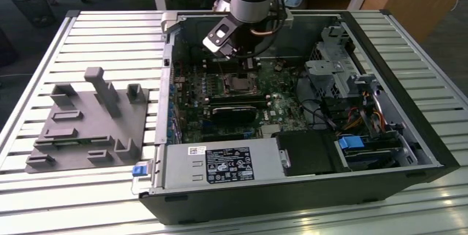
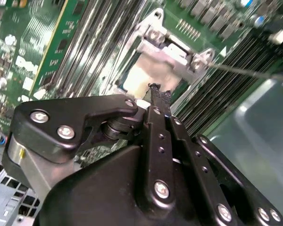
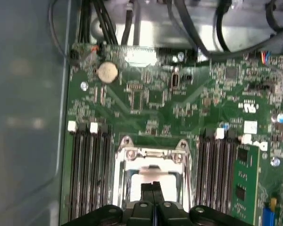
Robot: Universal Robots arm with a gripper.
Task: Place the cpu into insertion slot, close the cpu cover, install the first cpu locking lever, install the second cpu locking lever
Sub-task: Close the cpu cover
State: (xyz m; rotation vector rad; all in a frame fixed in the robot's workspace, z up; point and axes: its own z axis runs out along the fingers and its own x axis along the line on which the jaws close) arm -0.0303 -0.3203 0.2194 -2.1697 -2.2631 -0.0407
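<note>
The cpu [image 3: 169, 182], a small flat square chip with a pale silvery-grey top, lies inside the insertion slot [image 1: 238, 85], the square black socket on the green motherboard [image 3: 155, 103]. The black hand [image 3: 153, 186] hangs right over the chip. Its two fingers [image 2: 158, 127] are pressed together with no gap and nothing seen between them; whether the tips touch the chip cannot be told. The cpu cover [image 3: 152, 154], a thin silvery metal frame, sits at the socket's rim just beside the fingertips; whether it is raised or down cannot be told. Judged from here, a tip pushing off-centre could tilt the chip and bend the socket's contacts, or snag the cover. A white printed label [image 1: 228, 165] sits on the grey power-supply box at the near end of the open black computer case [image 1: 292, 205]; its writing cannot be made out.
</note>
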